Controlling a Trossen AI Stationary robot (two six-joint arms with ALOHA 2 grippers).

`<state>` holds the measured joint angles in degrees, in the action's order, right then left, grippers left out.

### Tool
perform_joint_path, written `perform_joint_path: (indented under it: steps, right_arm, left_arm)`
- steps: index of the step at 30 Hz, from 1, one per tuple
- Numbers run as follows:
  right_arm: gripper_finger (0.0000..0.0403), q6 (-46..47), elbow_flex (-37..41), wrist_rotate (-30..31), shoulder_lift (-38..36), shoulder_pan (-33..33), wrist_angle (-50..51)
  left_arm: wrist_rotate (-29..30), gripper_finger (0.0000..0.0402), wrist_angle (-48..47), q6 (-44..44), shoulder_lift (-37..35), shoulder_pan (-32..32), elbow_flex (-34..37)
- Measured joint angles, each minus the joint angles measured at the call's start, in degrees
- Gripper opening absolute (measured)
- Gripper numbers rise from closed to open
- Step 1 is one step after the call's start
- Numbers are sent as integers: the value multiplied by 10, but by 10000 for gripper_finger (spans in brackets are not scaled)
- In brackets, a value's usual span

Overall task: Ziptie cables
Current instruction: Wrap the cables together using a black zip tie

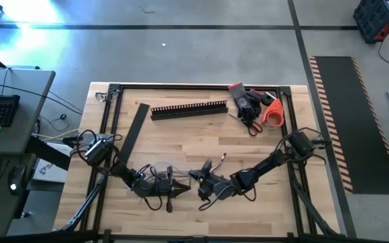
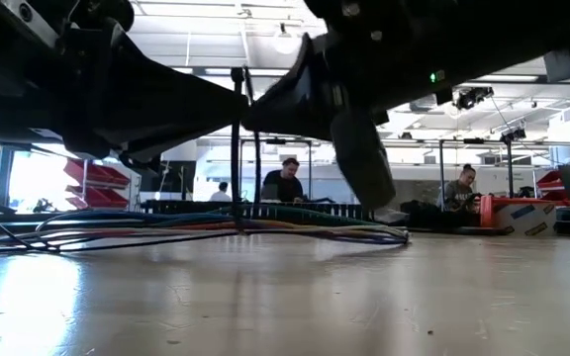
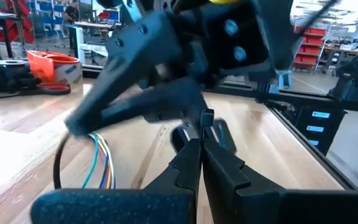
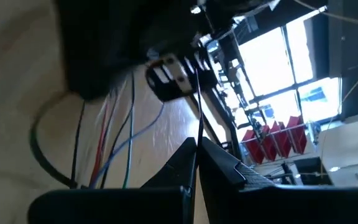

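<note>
The cables [image 1: 155,174] lie as a loose bundle of thin coloured and dark wires on the wood near the table's near edge, flat on the top in the low view [image 2: 216,229]. A thin black ziptie strap [image 2: 236,148] stands upright from the bundle. My left gripper [image 1: 179,190] and my right gripper [image 1: 196,179] meet tip to tip above the bundle, both shut. The wires show beside the left fingers [image 3: 101,160] and the right fingers [image 4: 104,140]. My left gripper [image 3: 201,146] is shut with a small black piece [image 3: 207,119] at its fingertips, pinched between the two fingers; whether it is the ziptie's head I cannot tell. It comes level from the table's left. My right gripper [image 4: 197,148] pinches the thin black strap [image 4: 199,102] between its two fingertips. The strap runs straight and taut away from the fingers toward the left gripper. The fingers come low from the table's right.
A black comb-toothed duct [image 1: 189,109] and a flat black strip [image 1: 135,128] lie toward the far side. Black gloves [image 1: 245,100], red-handled scissors [image 1: 252,125] and an orange tape roll [image 1: 273,113] sit in the far right corner. A black frame [image 1: 113,91] rims the table.
</note>
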<state>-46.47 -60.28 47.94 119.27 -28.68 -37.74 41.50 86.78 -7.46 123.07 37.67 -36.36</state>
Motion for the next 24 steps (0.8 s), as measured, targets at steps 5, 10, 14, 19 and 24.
perform_joint_path:
  steps: [5,10,14,19,24]
  right_arm:
    - [0,-31,-40,22,49,-3,8]
    - [0,-26,-47,34,57,-7,2]
    - [0,-36,-46,86,57,-8,2]
    - [0,-43,-45,86,58,-12,-11]
    - [0,-81,-45,91,58,-26,-27]
  left_arm:
    - [-5,0,1,-9,0,-2,0]
    - [-4,0,1,-20,0,3,0]
    - [-2,0,-2,-39,0,8,0]
    - [10,0,-16,-65,0,11,0]
    - [10,0,-21,-79,0,11,0]
